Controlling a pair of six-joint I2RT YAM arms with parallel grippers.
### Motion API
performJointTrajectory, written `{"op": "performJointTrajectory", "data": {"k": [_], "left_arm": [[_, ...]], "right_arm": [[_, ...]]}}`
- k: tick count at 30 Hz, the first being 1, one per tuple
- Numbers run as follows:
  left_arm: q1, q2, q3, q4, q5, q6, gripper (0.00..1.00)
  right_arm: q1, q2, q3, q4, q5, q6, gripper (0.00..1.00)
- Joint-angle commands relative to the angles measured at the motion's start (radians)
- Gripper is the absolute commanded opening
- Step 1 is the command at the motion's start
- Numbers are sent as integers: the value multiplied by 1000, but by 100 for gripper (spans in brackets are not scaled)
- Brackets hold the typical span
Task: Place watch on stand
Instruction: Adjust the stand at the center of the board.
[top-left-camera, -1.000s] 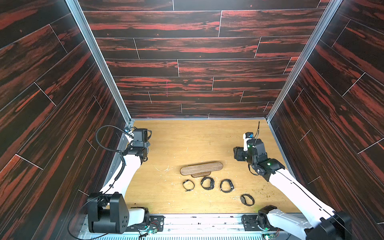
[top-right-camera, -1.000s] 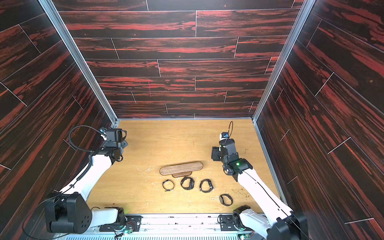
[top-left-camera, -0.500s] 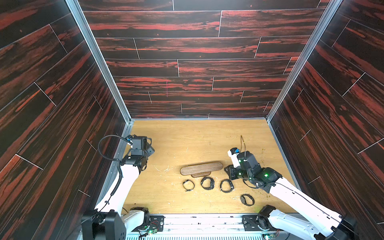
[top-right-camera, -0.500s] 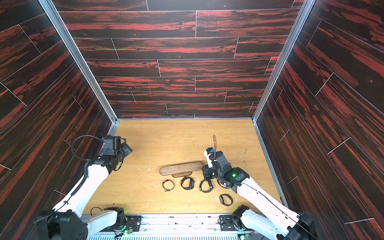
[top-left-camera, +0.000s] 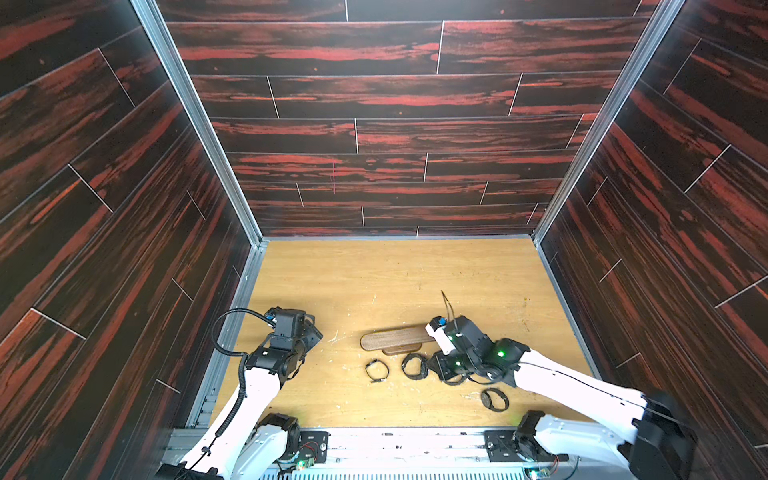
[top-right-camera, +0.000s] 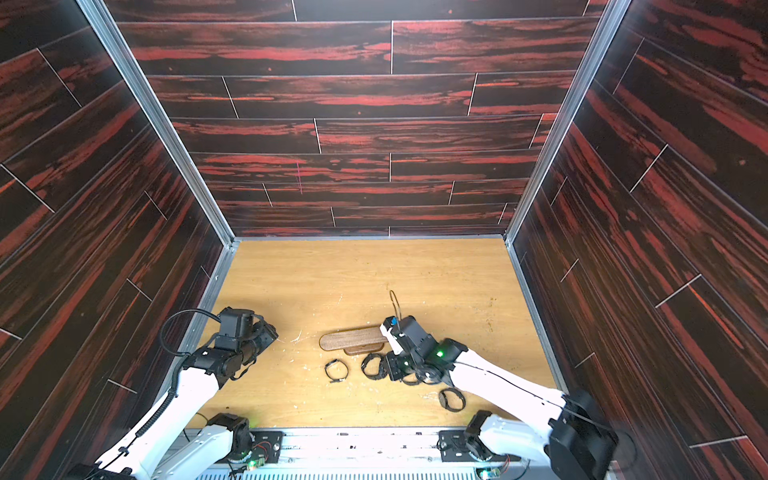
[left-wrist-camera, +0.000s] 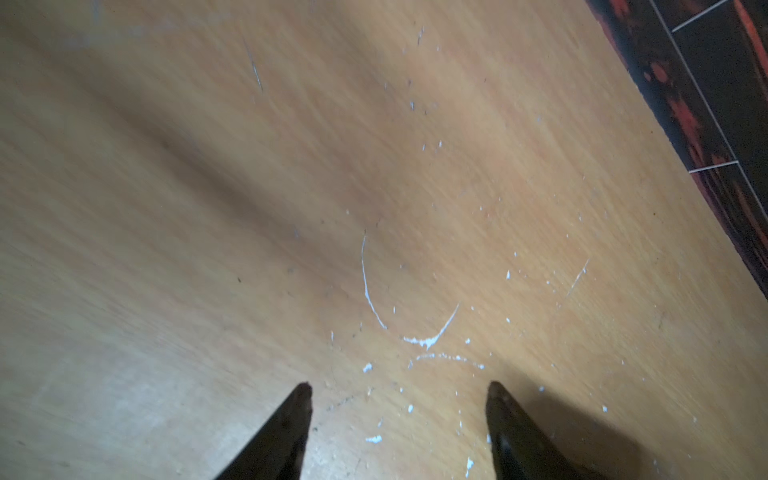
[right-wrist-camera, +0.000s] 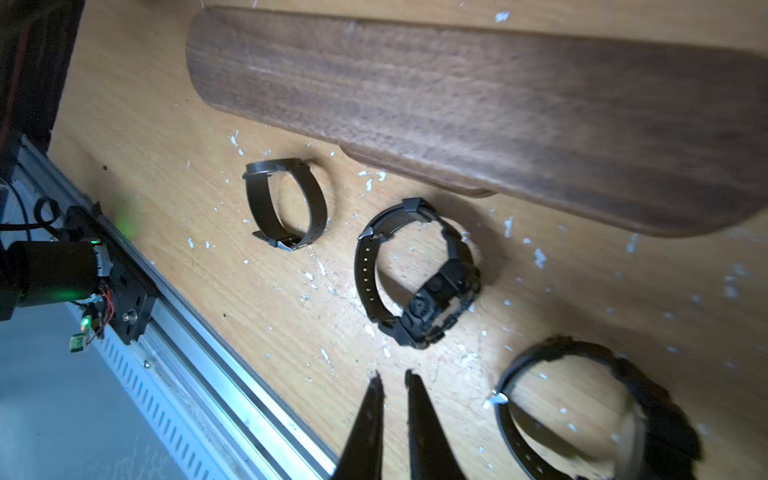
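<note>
Top view: stand (top-left-camera: 392, 338) lies left-right, bare; chunky watch (top-left-camera: 404, 365) just near of it, right arm (top-left-camera: 561, 382) closest. Right wrist: right pincer (right-wrist-camera: 390, 380) almost together, empty, watch just ahead. Left wrist: left pincer (left-wrist-camera: 399, 390) apart over bench (left-wrist-camera: 208, 208).

Quick layout rundown for you: the stand (top-left-camera: 392, 338) lies crosswise around the middle of the surface (top-left-camera: 374, 274), with its right end tucked under your right arm (top-left-camera: 561, 382). Just in front of it, on the near side, three watches sit in a row on the surface: left watch (top-left-camera: 377, 370), middle watch (top-left-camera: 414, 365) and right watch (right-wrist-camera: 594, 411). In both top views that last one is mostly hidden beneath your right pincer (right-wrist-camera: 392, 378), whose tips sit between the middle and right ones, near both. A fourth watch (top-left-camera: 494, 400) lies further front and right, apart from the row. Your left pincer (left-wrist-camera: 399, 390) hangs over bare surface, well left of the stand.
</note>
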Motion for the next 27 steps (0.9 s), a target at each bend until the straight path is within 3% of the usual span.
{"op": "performJointTrajectory", "data": {"k": [1,11,27], "left_arm": [[-62,0,-26,23,-4,-82,68],[-250,304,91,162,-15,-116,68],[-286,525,213,261,54,-112,69]], "right_arm": [[14,39,38,51,-26,5,12],[29,188,121,103,31,14,9],[29,458,300,124,138,-5,7]]}}
